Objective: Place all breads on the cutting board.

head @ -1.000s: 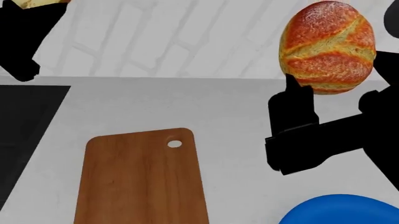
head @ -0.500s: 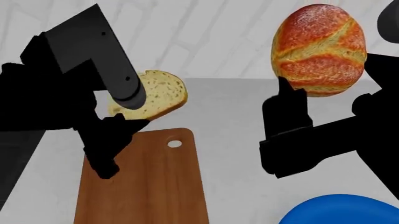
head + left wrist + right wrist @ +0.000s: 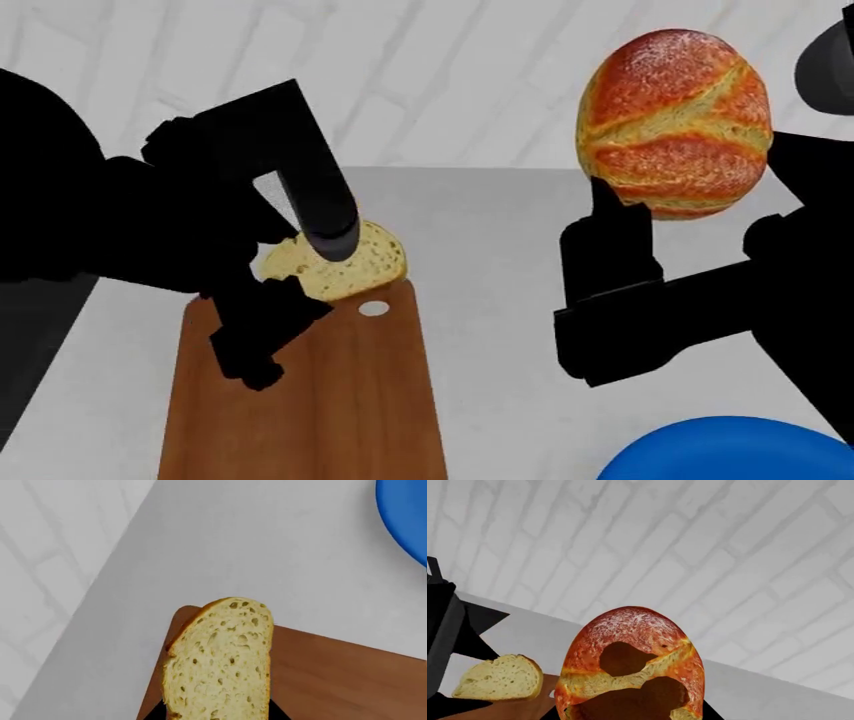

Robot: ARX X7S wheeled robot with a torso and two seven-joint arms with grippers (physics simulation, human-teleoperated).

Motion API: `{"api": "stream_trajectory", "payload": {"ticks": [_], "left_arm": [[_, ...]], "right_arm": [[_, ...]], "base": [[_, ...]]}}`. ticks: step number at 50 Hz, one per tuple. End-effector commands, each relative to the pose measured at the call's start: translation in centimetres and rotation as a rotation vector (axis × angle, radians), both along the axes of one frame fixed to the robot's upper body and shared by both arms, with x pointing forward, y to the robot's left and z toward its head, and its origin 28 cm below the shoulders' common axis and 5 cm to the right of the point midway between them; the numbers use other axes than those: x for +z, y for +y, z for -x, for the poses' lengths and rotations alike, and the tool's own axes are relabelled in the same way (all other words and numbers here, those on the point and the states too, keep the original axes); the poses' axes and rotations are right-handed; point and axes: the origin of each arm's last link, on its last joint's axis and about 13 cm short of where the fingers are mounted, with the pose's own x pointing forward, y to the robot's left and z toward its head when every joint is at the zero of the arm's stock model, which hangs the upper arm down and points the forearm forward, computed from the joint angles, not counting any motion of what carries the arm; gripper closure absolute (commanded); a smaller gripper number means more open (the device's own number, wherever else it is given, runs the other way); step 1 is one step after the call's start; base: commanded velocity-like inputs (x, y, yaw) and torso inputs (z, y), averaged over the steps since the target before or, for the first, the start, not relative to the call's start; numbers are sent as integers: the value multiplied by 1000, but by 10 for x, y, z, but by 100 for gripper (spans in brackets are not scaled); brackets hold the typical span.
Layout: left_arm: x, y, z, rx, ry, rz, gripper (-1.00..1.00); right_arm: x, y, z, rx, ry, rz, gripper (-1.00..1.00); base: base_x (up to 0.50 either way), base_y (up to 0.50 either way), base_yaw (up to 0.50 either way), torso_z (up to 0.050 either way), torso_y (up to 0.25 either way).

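Observation:
The pale cream slice hangs low over the far end of the brown cutting board, beside its small hole. My left gripper is shut on it. In the left wrist view the slice stands upright over the board's corner; whether it touches the wood I cannot tell. The orange-brown crusty loaf is held high at the right, with my right gripper shut on its lower end. The right wrist view shows the loaf close up and the slice beyond it.
A round blue plate lies at the near right of the white counter; it also shows in the left wrist view as the plate. A dark surface borders the counter on the left. A white brick wall stands behind.
My left arm has come down from the upper left with the slice, reaching the board's far end. The right gripper with the loaf has drifted slightly left.

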Motion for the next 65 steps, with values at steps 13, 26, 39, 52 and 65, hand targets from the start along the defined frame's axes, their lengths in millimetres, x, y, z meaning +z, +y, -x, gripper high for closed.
{"api": "stream_trajectory", "payload": {"ticks": [13, 26, 39, 52, 65], "left_arm": [[-16, 19, -14, 49, 71, -64, 100], [-29, 22, -16, 47, 100, -114, 100], [-37, 17, -15, 32, 123, -117, 100], [-7, 20, -9, 24, 94, -34, -100], [42, 48, 10, 110, -20, 207, -100]], "right_arm": [[-8, -2, -4, 16, -8, 3, 100], [-9, -2, -5, 22, -10, -6, 100], [-10, -3, -7, 17, -8, -13, 100], [-11, -3, -8, 1, 4, -14, 100], [9, 7, -23, 78, 80, 32, 100]], "base": [[0, 0, 0, 0, 1], [0, 0, 0, 0, 0], [0, 0, 0, 0, 1], [0, 0, 0, 0, 0], [0, 0, 0, 0, 0]]}}
